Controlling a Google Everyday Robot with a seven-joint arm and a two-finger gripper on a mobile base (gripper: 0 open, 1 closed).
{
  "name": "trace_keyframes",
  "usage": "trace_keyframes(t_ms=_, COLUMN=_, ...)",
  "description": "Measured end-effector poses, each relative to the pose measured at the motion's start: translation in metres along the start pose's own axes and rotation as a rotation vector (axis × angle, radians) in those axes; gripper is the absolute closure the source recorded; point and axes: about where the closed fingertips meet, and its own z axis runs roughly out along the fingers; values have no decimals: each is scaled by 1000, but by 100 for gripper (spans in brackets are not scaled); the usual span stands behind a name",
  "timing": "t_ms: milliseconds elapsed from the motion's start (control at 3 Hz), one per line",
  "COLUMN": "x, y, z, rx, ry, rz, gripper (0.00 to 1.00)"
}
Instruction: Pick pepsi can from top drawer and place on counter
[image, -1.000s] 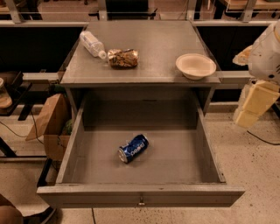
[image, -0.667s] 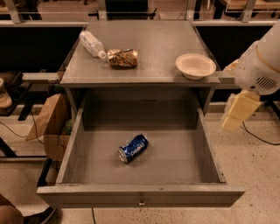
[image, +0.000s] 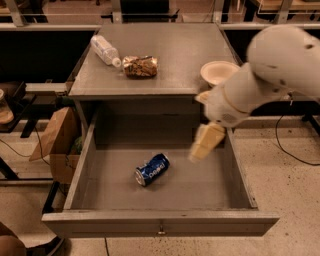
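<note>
The pepsi can (image: 152, 169), dark blue with white lettering, lies on its side on the floor of the open top drawer (image: 80, 170), a little left of its middle. The grey counter (image: 175, 60) is above it. My arm comes in from the right, and my gripper (image: 205, 143) hangs over the right part of the drawer, to the right of the can and apart from it. It holds nothing that I can see.
On the counter lie a clear plastic bottle (image: 105, 50) and a crinkled brown snack bag (image: 140, 66) at the left, and a white bowl (image: 218, 72) at the right edge. A cardboard box (image: 55, 145) stands left of the cabinet.
My arm has swung left from beside the cabinet, and my gripper now hangs over the right part of the drawer. The can has not moved.
</note>
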Motion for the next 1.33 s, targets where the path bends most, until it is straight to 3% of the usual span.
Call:
trace_keyframes(t_ms=333, x=-74, y=-7, z=47, rx=-30, ry=-56, rz=-246, gripper=0)
trace_keyframes(t_ms=667, x=-132, y=-15, z=109, rx=-120, ry=-67, rz=-476, gripper=0)
trace_keyframes(t_ms=1000, x=-129, y=-15, z=107, rx=-117, ry=-66, rz=-469, gripper=0)
trace_keyframes(t_ms=1333, x=-119, y=-19, z=132, rx=-165, ry=-45, rz=-466, gripper=0)
